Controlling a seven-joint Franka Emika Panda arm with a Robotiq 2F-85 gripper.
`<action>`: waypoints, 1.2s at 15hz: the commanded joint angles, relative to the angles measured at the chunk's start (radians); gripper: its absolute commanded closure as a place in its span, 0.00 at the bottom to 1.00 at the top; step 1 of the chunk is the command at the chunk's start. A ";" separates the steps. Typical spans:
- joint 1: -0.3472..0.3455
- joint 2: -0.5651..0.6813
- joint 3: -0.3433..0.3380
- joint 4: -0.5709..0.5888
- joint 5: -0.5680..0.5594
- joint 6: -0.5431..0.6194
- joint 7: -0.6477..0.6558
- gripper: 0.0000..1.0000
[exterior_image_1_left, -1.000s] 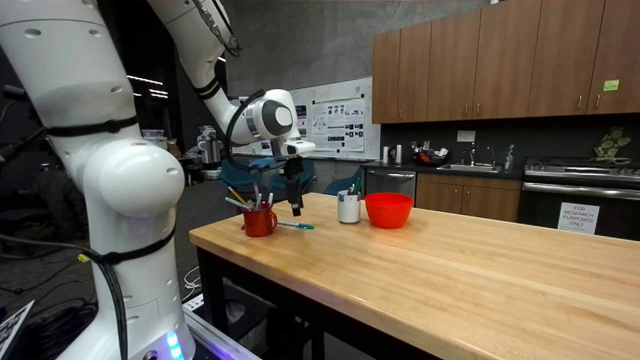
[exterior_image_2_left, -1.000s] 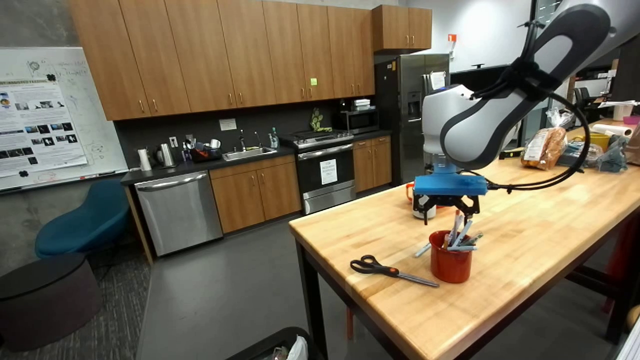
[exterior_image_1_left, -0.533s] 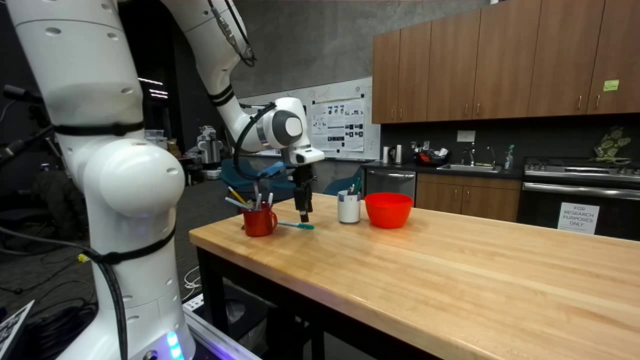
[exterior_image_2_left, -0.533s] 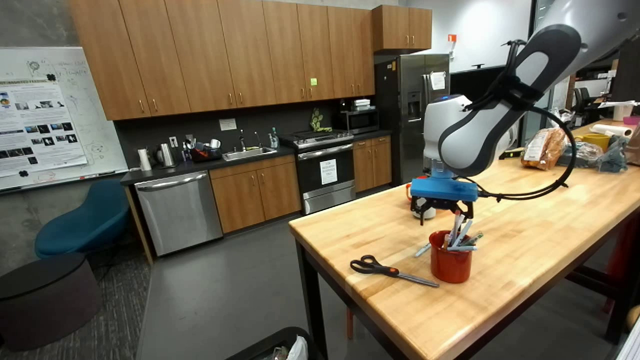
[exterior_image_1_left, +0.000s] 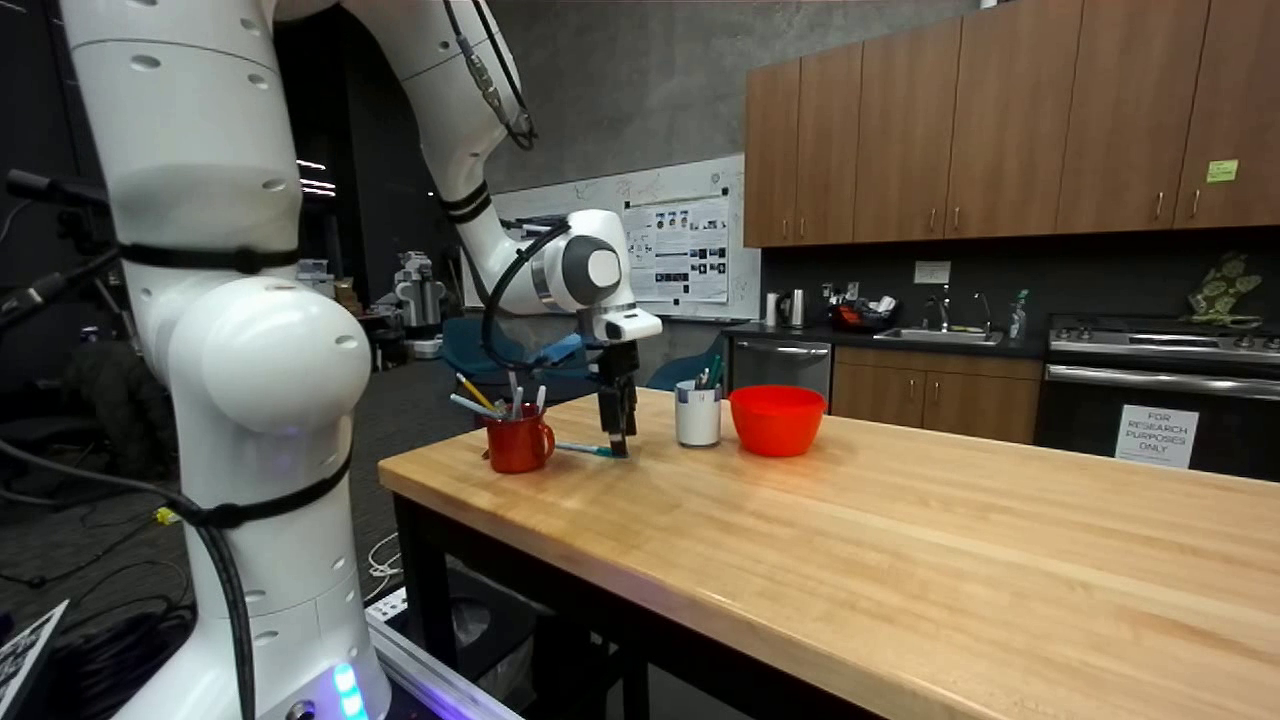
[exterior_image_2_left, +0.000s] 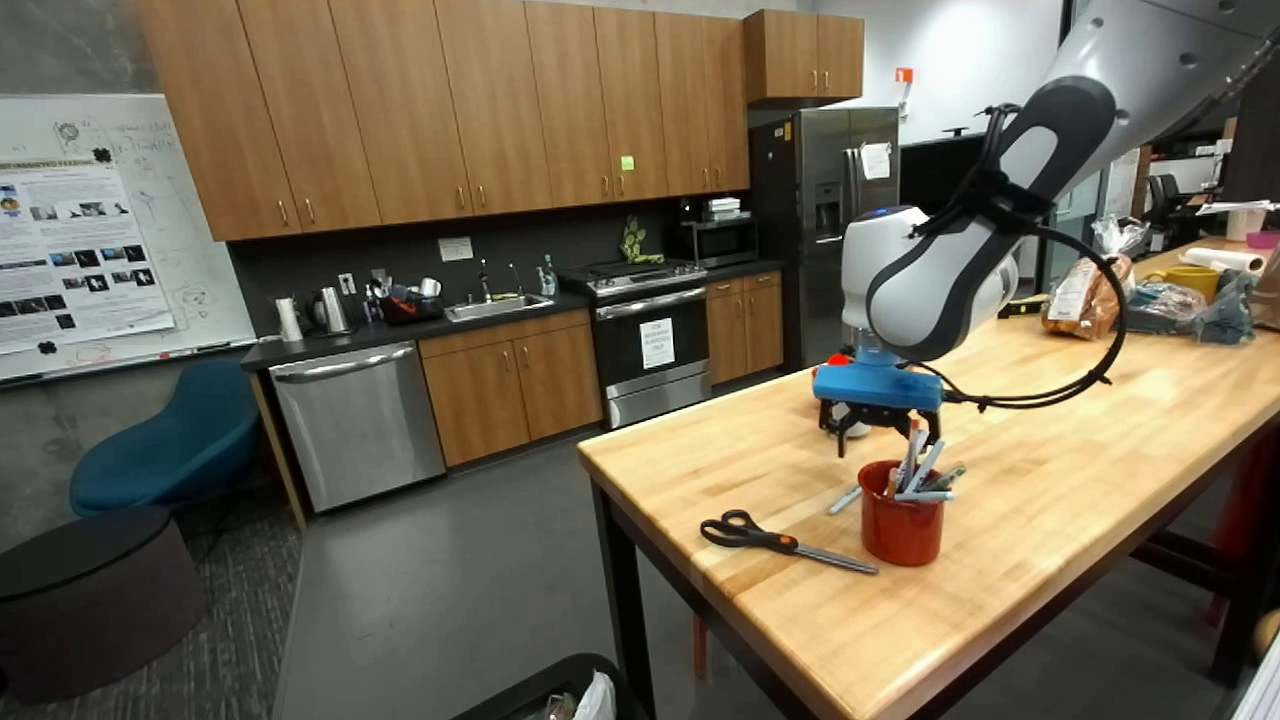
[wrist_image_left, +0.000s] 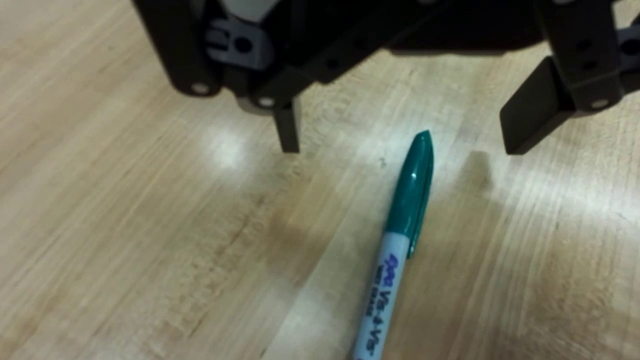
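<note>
Grey wall (exterior_image_1_left: 600, 90) and wood cabinets (exterior_image_1_left: 900, 150) fill the top of the frame in an exterior view, above a bench (exterior_image_1_left: 900, 540) that spreads to the lower right. At the left edge stands the arm (exterior_image_1_left: 265, 350). Right of it, on the bench's near-left corner, a red mug (exterior_image_1_left: 517, 445) holds pens (exterior_image_1_left: 470, 404). Just right of the mug a marker (exterior_image_1_left: 580, 447) lies flat; whether the two touch cannot be told. Next comes the end effector (wrist_image_left: 404, 145), low over the green cap and gripping nothing; in the wrist view its fingers stand wide apart at upper left and upper right, the cap's tip between them, a little nearer the right one. Further right are a white cup (exterior_image_1_left: 698, 418) and a red bowl (exterior_image_1_left: 777, 422). Scissors (exterior_image_2_left: 787, 544) lie left of the mug in an exterior view.

Closing at this spot would likely catch only the tapered cap end, so the marker could slip out, pivot or lose its cap; its slant across the wrist view adds to that risk. Going too low could jam the fingertips on the bench, and a leftward swing could knock the pens.
</note>
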 joint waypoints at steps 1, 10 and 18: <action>0.030 0.039 -0.032 0.025 -0.010 0.008 0.027 0.27; 0.056 0.039 -0.060 0.033 0.002 0.010 0.017 0.89; 0.048 -0.073 -0.053 0.002 -0.151 0.050 0.065 0.97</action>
